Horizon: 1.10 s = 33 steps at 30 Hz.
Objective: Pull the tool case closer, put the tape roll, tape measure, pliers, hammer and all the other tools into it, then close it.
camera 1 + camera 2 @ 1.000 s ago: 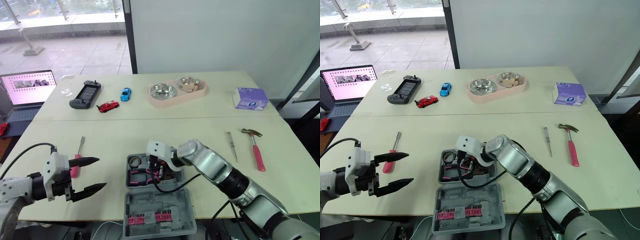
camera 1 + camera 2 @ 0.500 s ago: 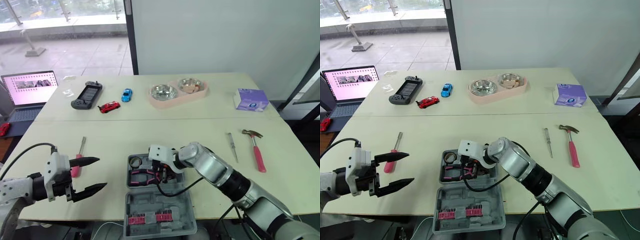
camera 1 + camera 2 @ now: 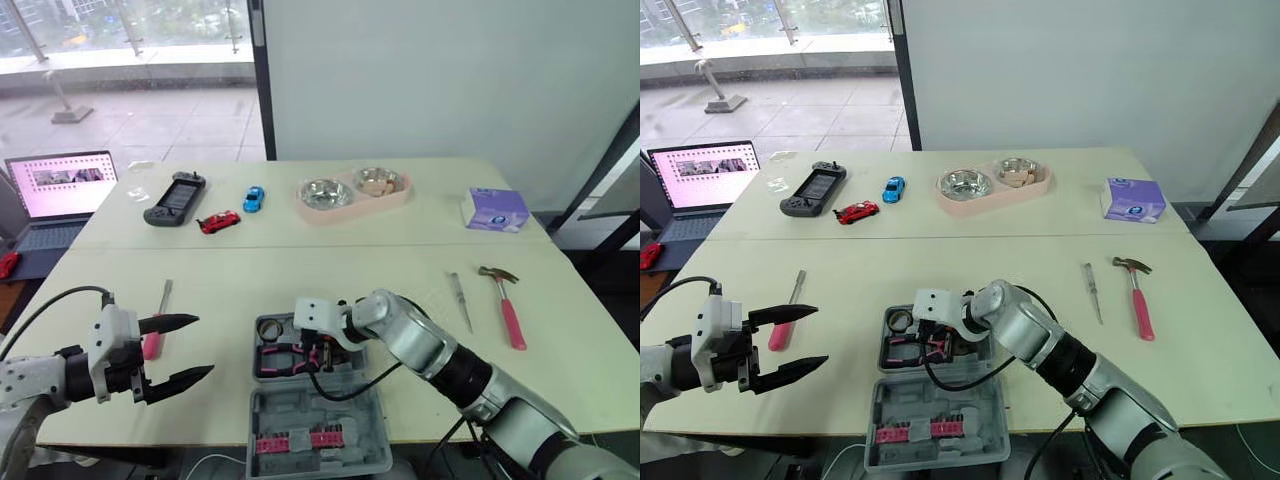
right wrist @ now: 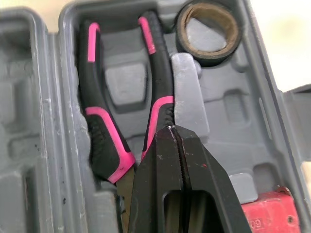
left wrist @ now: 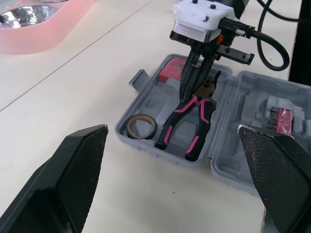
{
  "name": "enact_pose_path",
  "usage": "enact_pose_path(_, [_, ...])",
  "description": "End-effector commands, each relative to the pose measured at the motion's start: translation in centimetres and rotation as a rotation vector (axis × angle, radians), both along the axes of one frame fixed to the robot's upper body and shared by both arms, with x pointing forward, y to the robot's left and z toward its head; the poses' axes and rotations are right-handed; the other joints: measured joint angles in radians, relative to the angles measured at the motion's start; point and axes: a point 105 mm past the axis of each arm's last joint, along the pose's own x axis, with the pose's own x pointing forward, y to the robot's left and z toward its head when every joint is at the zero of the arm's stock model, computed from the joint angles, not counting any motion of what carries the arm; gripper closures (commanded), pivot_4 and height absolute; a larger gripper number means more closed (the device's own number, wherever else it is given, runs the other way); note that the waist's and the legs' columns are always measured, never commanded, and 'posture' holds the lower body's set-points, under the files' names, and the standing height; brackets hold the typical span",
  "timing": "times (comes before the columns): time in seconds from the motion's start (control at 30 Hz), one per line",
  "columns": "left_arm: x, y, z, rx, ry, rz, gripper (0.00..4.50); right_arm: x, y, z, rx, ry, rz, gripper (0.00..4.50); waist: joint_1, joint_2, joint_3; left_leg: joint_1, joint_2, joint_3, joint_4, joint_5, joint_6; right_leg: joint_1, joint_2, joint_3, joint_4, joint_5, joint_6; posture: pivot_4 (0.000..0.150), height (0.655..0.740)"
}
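The grey tool case (image 3: 345,420) lies open at the table's front edge. In its tray are pink-handled pliers (image 4: 104,141), a tape roll (image 4: 209,31) and a red tape measure (image 4: 272,216). My right gripper (image 3: 318,350) is shut and points down into the tray, its tips on the pliers near their joint. My left gripper (image 3: 190,350) hangs open left of the case, holding nothing. Just beyond it lies a pink-handled screwdriver (image 3: 155,325). On the right are a pink-handled hammer (image 3: 505,308) and a thin metal tool (image 3: 460,300).
Along the far side are a pink double bowl (image 3: 355,190), a purple box (image 3: 495,210), a red toy car (image 3: 218,221), a blue toy car (image 3: 253,197) and a game controller (image 3: 172,198). A laptop (image 3: 60,190) stands off the table's left.
The camera has tilted, so the whole scene has shifted. My right gripper has edged slightly over the pliers inside the case. The left gripper has stayed put.
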Motion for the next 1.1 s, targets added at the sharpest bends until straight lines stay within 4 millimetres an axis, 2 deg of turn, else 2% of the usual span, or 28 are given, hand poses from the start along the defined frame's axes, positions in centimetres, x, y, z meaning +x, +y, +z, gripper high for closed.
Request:
enact_pose_path(0.03, [0.0, 0.0, 0.6, 0.003, -0.026, 0.005, 0.0, -0.7, 0.9, 4.2, 0.2, -0.073, 0.088, 4.47, 0.001, 0.003, 0.004, -0.002, 0.0, 0.0, 0.0, 0.0, 0.0, -0.002, 0.0, 0.0, 0.0, 0.0, 0.0, 0.15, 0.7239])
enact_pose_path(0.1, [0.0, 0.0, 0.5, 0.004, -0.025, 0.008, 0.0, -2.2, 1.1, 4.9, 0.249, -0.05, 0.154, 4.47, 0.002, 0.003, 0.007, -0.009, 0.0, 0.0, -0.001, 0.001, -0.001, -0.01, 0.0, 0.0, 0.001, 0.0, 0.0, 0.15, 0.7239])
enact_pose_path(0.17, [0.0, 0.0, 0.5, 0.002, -0.023, 0.009, 0.0, -3.8, 1.3, 4.2, 0.266, 0.017, 0.184, 4.47, 0.001, 0.003, 0.007, -0.012, 0.0, 0.0, -0.002, 0.002, -0.003, -0.014, 0.0, 0.0, 0.001, 0.0, 0.0, 0.15, 0.7239])
enact_pose_path(0.23, [-0.1, -0.1, 0.4, 0.002, -0.022, 0.007, 0.0, -4.6, 1.1, 2.6, 0.22, 0.039, 0.205, 4.47, -0.001, 0.003, 0.007, -0.013, 0.0, 0.0, -0.003, 0.002, -0.003, -0.015, 0.0, 0.0, 0.0, 0.0, -0.001, 0.15, 0.7239])
enact_pose_path(0.33, [0.0, -0.3, 0.5, -0.002, -0.022, 0.005, 0.0, -4.3, 1.1, 1.3, 0.209, 0.047, 0.155, 4.47, 0.002, 0.003, 0.008, -0.015, 0.0, 0.001, -0.002, 0.002, -0.002, -0.015, -0.001, 0.0, -0.001, 0.0, -0.001, 0.15, 0.7239])
enact_pose_path(0.63, [-0.2, -0.1, 0.5, 0.006, -0.016, 0.006, 0.0, -3.3, 0.0, -0.7, 0.125, 0.045, 0.101, 4.47, 0.002, 0.003, 0.009, -0.014, 0.0, 0.001, -0.002, 0.003, -0.005, -0.015, 0.0, 0.0, 0.001, 0.001, -0.002, 0.15, 0.7239])
enact_pose_path(0.93, [-0.5, -0.1, 0.1, 0.021, -0.005, 0.0, 0.0, -3.3, -3.0, -4.8, -0.111, 0.17, -0.03, 4.47, 0.006, 0.003, 0.009, -0.009, 0.0, 0.001, -0.002, 0.003, -0.005, -0.009, 0.0, 0.0, 0.0, 0.001, -0.002, 0.15, 0.7239])
enact_pose_path(1.0, [-0.5, -0.1, -0.2, 0.03, 0.0, 0.0, 0.0, -3.3, -2.8, -4.5, -0.102, 0.166, -0.022, 4.47, 0.007, 0.003, 0.008, -0.006, 0.0, 0.001, -0.002, 0.003, -0.004, -0.007, 0.0, 0.0, 0.0, 0.0, -0.002, 0.15, 0.7239])
enact_pose_path(1.07, [-0.5, -0.1, -0.4, 0.039, 0.005, 0.003, 0.0, -3.0, -1.9, -3.3, -0.03, 0.142, -0.009, 4.47, 0.007, 0.003, 0.008, -0.005, 0.0, 0.0, -0.002, 0.003, -0.004, -0.006, 0.0, 0.0, 0.0, 0.0, -0.002, 0.15, 0.7239])
enact_pose_path(1.1, [-0.5, 0.0, -0.7, 0.055, 0.014, 0.007, 0.0, -3.0, -0.6, -1.3, 0.079, 0.115, 0.037, 4.47, 0.007, 0.003, 0.008, -0.005, 0.0, 0.0, -0.002, 0.003, -0.004, -0.006, 0.0, 0.0, 0.0, 0.0, -0.002, 0.15, 0.7239])
